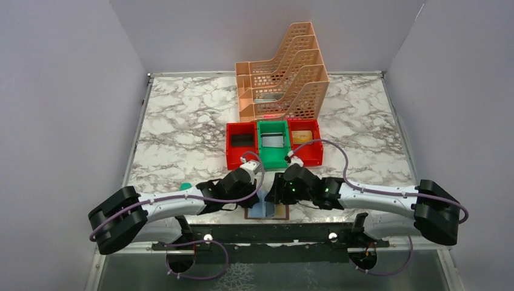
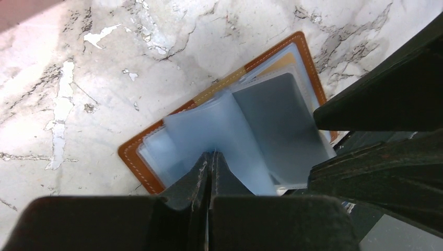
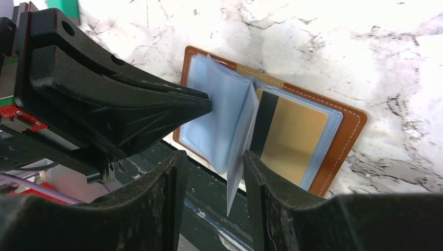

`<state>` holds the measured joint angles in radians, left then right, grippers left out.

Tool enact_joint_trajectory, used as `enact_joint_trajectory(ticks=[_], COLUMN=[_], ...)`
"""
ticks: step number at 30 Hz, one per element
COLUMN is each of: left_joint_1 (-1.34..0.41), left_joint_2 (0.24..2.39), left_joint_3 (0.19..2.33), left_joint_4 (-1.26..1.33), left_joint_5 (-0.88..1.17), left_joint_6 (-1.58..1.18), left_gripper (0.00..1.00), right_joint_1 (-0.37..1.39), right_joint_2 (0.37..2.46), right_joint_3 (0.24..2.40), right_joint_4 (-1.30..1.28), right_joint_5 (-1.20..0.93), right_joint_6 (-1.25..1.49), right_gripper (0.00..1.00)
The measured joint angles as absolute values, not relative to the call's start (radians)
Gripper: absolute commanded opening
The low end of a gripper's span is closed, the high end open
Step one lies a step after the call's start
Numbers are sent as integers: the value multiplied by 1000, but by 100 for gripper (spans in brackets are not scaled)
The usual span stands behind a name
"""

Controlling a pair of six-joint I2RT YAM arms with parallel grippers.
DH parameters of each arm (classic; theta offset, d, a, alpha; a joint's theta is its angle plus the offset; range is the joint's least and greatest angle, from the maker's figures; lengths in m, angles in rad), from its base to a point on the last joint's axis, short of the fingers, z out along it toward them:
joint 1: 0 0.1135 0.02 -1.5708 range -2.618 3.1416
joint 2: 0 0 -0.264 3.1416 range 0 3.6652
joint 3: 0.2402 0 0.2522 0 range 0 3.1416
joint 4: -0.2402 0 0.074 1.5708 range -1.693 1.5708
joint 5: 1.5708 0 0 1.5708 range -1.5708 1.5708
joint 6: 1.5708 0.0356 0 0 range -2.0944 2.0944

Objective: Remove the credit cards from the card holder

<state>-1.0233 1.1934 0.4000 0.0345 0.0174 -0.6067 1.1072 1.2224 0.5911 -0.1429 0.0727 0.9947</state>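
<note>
The brown leather card holder point(image 1: 265, 211) lies open at the table's near edge, between both grippers. In the left wrist view its grey-blue sleeves fan up from the leather point(image 2: 130, 151), and one holds a grey credit card point(image 2: 277, 115). My left gripper point(image 2: 211, 157) is shut, its tips pressing on the left sleeves. The right wrist view shows a gold credit card point(image 3: 292, 141) with a black stripe in the right-hand pocket. One sleeve leaf point(image 3: 240, 136) stands upright between the fingers of my right gripper point(image 3: 214, 155), which is open. The leaf lies against the right finger.
Behind the holder stand red and green bins point(image 1: 273, 142), with an orange file rack point(image 1: 285, 66) further back. A black rail point(image 1: 267, 233) runs along the near table edge just below the holder. A small teal thing point(image 1: 185, 186) sits by the left arm.
</note>
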Motion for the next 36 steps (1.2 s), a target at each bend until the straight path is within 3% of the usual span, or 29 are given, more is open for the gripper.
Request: enact_joint_trajectory(ticks=[18,29,36], left_joint_1=[-1023,-1023,-1023], left_joint_2=[1102,927,767], left_joint_3=[370,367,339], left_joint_4=[6,-187,-341], left_joint_5=[-2,-221,-395], left_joint_6=[-637,-738,-882], left_gripper=[0,3,14], right_joint_1=[1107,1107,1107], right_joint_2=[1310,1426,1526], right_joint_3=[546,551,583], right_joint_4=[110,205,268], right_joint_5=[-8,-70,-136], right_joint_6=[1100,1142,1160], right_gripper=[52,51,50])
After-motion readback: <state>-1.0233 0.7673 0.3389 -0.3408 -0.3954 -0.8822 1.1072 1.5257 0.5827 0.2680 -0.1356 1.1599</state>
